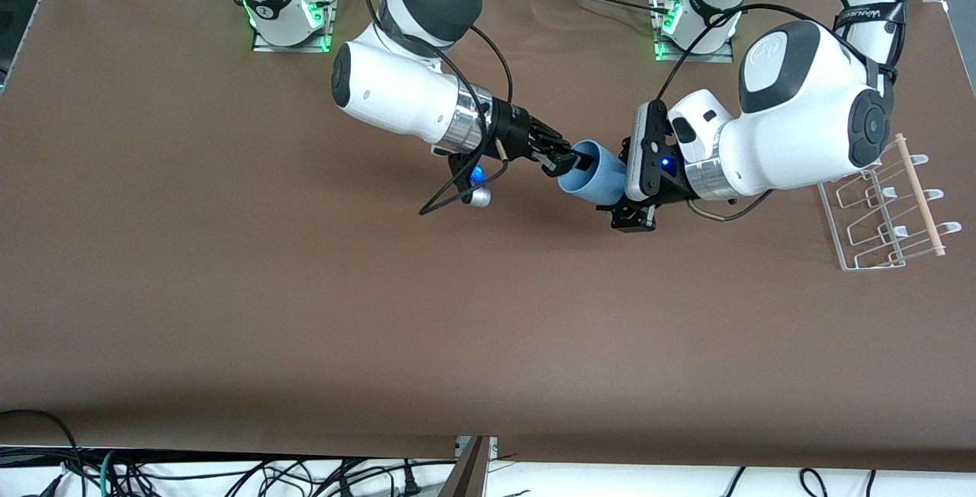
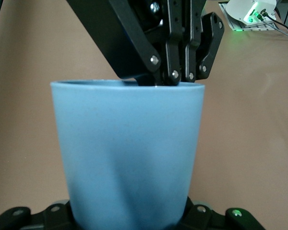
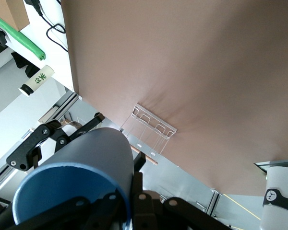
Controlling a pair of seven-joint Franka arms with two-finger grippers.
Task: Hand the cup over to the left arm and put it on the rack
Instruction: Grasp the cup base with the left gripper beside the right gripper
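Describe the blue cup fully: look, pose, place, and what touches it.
The cup is a plain light-blue tapered tumbler, matte, without a handle. It lies tilted on its side in the air over the table's middle. The right gripper pinches its rim, one finger inside; the left gripper is shut on its base end. Both hold it.

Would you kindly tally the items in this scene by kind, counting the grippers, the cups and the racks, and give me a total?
Grippers: 2, the right gripper and the left gripper, both shut on the cup
Cups: 1, the cup, held over the table
Racks: 1, the rack
Total: 4
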